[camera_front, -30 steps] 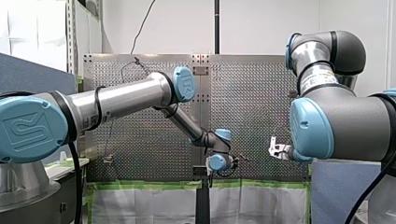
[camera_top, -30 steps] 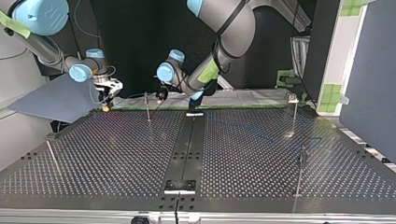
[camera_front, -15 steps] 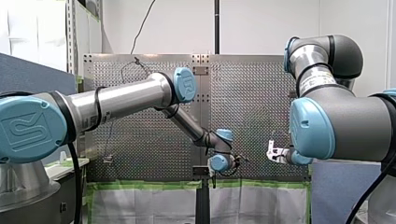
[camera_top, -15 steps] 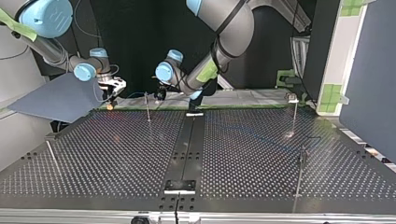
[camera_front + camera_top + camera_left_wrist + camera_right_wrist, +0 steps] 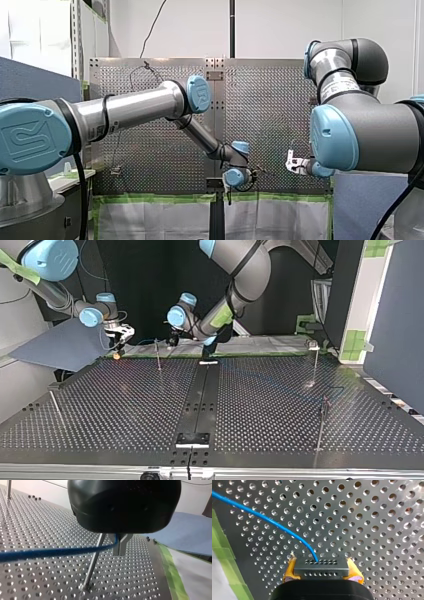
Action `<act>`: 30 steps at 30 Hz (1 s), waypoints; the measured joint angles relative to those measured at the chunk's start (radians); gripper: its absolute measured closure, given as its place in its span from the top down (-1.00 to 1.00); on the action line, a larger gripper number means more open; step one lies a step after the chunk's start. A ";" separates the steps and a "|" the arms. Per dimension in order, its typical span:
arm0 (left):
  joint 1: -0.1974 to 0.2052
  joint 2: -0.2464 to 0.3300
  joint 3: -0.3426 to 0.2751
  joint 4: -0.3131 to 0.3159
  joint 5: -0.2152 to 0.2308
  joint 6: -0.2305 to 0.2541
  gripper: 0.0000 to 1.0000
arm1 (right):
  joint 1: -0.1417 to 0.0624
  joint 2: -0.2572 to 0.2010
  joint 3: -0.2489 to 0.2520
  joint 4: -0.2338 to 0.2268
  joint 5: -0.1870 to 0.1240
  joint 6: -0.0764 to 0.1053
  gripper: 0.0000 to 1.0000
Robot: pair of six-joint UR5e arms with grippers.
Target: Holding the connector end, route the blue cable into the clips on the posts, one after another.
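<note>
left claw (image 5: 119, 552) shifted | right claw (image 5: 322, 570) clamps perforated connector (image 5: 322, 567) | blue cable (image 5: 262, 517)

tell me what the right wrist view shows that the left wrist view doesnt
Only the right wrist view: the dark connector clamped between my right gripper's yellow pads, the blue cable leaving its face. Only the left wrist view: a thin metal post standing in the perforated table beside my left gripper, which is shut on the cable, and a blue-grey sheet past the table's edge. Both: the blue cable, the table and green tape.
</note>
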 joint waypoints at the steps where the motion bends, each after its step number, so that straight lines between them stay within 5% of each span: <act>1: 0.004 -0.001 0.002 0.000 0.003 -0.003 -1.00 | 0.000 0.001 0.000 -0.004 0.000 0.002 -1.00; 13: 0.028 -0.032 0.059 -0.011 0.030 -0.030 -1.00 | -0.004 0.004 -0.007 -0.011 0.019 0.028 -1.00; 20: 0.039 -0.040 0.063 -0.011 0.036 -0.035 -1.00 | -0.008 0.005 -0.010 -0.017 0.072 0.053 -1.00; 30: 0.047 -0.040 0.063 -0.016 0.023 -0.035 -1.00 | -0.012 0.008 -0.024 -0.026 0.156 0.066 -1.00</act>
